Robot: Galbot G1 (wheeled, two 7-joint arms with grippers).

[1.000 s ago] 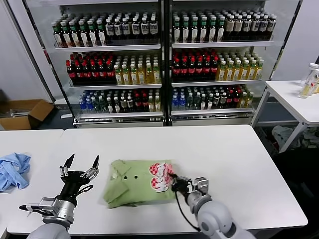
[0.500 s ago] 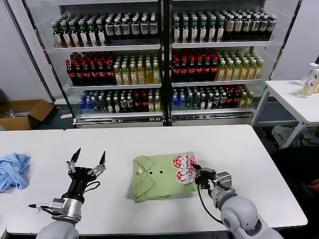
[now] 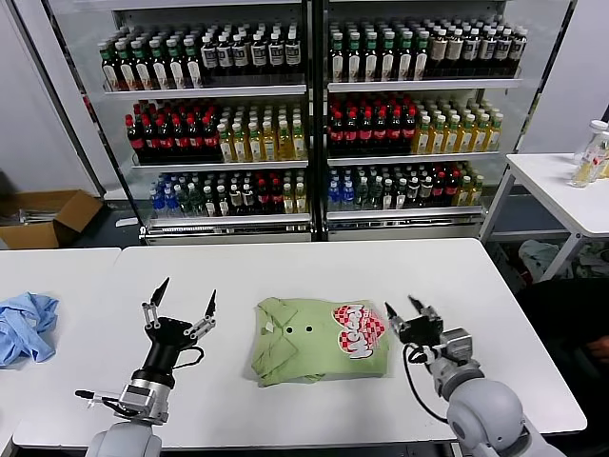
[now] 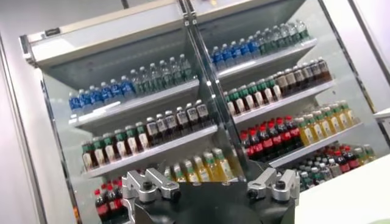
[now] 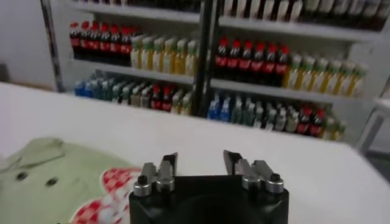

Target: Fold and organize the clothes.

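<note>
Two claws are up off the white bench (image 3: 495, 314), and neither holds anything. Your right claw (image 3: 411, 313) sits just beside the right edge of the folded light green short-sleeved cotton shirt (image 3: 309, 345), fingers spread and clear of the cloth; from its wrist camera you see the same spread fingers (image 5: 167, 163) above the bench, with the shirt's collar, small buttons and red-and-white checkered heart print (image 5: 106, 193) lying close by. Your left claw (image 3: 181, 303) is raised to the left of the shirt, well apart from it, its two dark fingers splayed wide and pointing up; its own camera looks past the parted fingertips (image 4: 149, 184) at the glass-fronted drinks cooler (image 3: 309, 114) behind the bench. The shirt lies flat near the bench's middle, collar to the left, heart print (image 3: 360, 331) at its right end. A crumpled light blue garment (image 3: 24, 326) rests on the neighbouring bench at far left.
</note>
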